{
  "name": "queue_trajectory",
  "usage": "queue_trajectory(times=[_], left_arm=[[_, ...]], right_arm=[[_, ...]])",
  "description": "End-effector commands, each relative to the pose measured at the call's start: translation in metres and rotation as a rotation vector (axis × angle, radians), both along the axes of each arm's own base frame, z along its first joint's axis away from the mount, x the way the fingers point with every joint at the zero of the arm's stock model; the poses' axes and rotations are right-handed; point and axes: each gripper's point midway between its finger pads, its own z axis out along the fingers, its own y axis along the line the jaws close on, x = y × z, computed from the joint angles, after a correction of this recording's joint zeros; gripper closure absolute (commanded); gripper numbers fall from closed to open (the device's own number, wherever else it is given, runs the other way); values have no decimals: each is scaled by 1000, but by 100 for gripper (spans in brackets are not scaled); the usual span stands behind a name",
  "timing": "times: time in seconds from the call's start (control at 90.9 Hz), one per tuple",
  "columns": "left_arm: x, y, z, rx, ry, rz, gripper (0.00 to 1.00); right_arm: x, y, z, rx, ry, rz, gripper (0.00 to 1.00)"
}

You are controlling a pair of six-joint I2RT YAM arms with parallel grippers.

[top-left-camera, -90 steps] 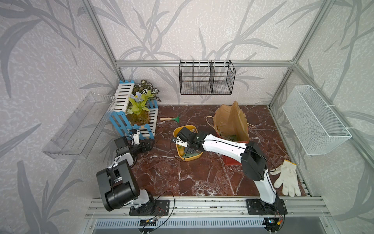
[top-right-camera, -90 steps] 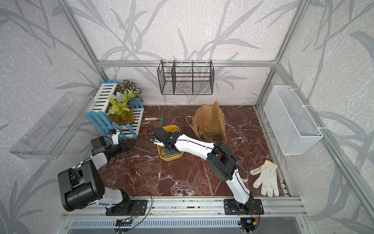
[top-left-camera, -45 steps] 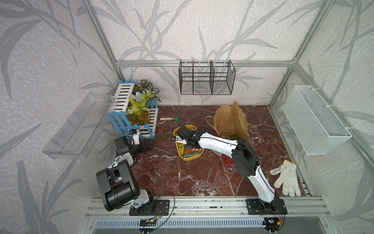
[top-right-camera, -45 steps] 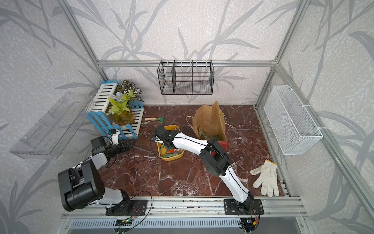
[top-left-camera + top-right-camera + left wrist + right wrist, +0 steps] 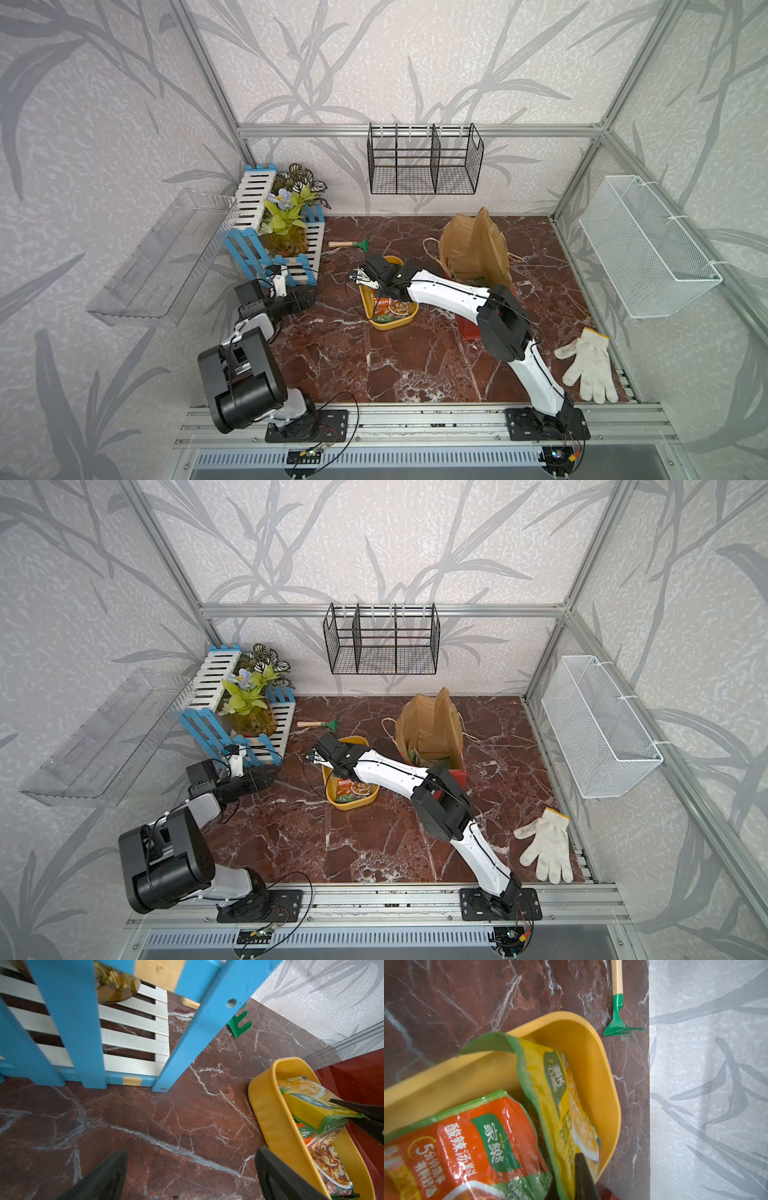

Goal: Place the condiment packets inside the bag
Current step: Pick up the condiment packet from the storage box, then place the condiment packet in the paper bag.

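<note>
A yellow condiment packet [image 5: 562, 1105] stands on edge in the yellow tray [image 5: 591, 1043], and my right gripper [image 5: 571, 1159] is shut on its lower end. Beside it an orange-red packet [image 5: 471, 1147] lies flat in the tray. In both top views the right gripper [image 5: 379, 291] reaches into the tray's far end [image 5: 353, 804]. The bag [image 5: 473, 249] stands just right of the tray, mouth open, with green packets [image 5: 413, 754] inside. My left gripper [image 5: 191, 1159] is open over bare marble, left of the tray.
A blue-and-white slatted planter [image 5: 282, 249] with a plant stands at the back left, close to the left gripper. A small green rake [image 5: 349, 244] lies behind the tray. A white glove [image 5: 590, 370] lies front right. A black wire rack [image 5: 424, 166] and a white mesh basket [image 5: 648, 249] hang on the walls.
The right jaws have closed on the yellow packet in the tray, and that arm's elbow has swung slightly left. The left arm has not moved.
</note>
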Motion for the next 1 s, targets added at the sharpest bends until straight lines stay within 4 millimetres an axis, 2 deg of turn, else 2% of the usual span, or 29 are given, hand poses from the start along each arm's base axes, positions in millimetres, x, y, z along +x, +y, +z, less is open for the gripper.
queue_trajectory(times=[0.0, 0.176, 0.231, 0.418, 0.693, 0.748, 0.847, 0.957, 0.99], left_arm=[[4, 0, 8, -10, -18, -19, 0], [4, 0, 9, -7, -22, -19, 0], [4, 0, 9, -6, -24, -19, 0], [3, -1, 12, -4, -29, -21, 0], [3, -2, 13, -7, -35, -29, 0], [3, -3, 12, -9, -33, -31, 0], [2, -4, 12, -8, -34, -37, 0], [2, -6, 12, -11, -37, -47, 0], [2, -7, 12, -13, -38, -51, 0]], right_arm=[[-1, 1, 38, 85, -11, -27, 100], [-5, -2, 67, 172, -18, -69, 100], [-4, -4, 81, 223, -23, -97, 100], [-2, -18, 139, 415, -6, -229, 100], [-28, -35, 231, 701, 37, -300, 100], [-37, -43, 254, 776, 45, -310, 100], [-50, -62, 283, 867, 44, -349, 100], [-61, -86, 296, 914, 34, -410, 100], [-67, -99, 306, 938, 18, -422, 100]])
